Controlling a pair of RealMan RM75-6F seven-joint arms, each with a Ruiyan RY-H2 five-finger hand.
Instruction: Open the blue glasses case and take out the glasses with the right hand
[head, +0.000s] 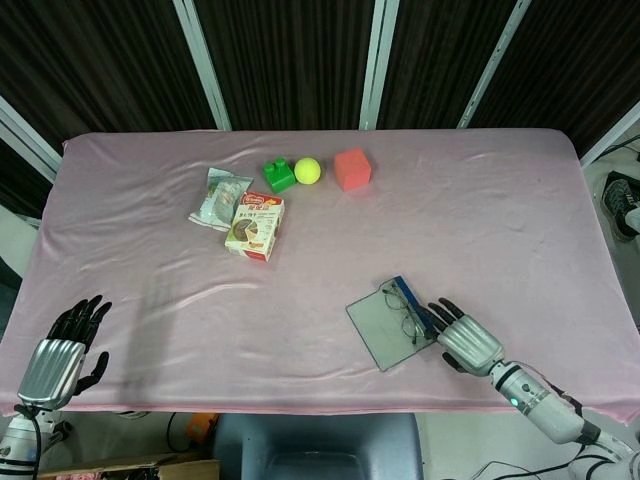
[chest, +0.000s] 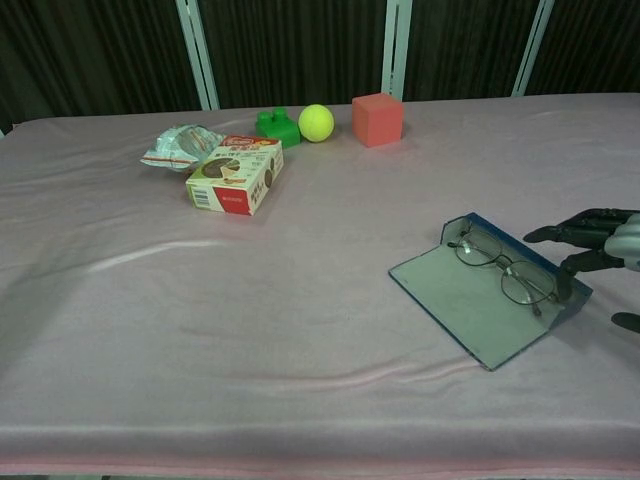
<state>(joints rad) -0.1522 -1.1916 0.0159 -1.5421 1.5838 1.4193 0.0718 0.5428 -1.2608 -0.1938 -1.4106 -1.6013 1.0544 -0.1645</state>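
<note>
While open: one case (chest: 470, 300), one glasses (chest: 503, 266)

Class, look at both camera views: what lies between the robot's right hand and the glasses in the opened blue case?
Only the case's raised blue wall. In the chest view it stands between the right hand and the glasses; the head view agrees.

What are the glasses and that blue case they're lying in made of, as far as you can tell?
The glasses look like thin dark metal wire with clear lenses, since the lining shows through them. The case seems stiff board or plastic: blue outside, matte grey lining, lying flat open with straight edges. Neither can be told for sure.
</note>
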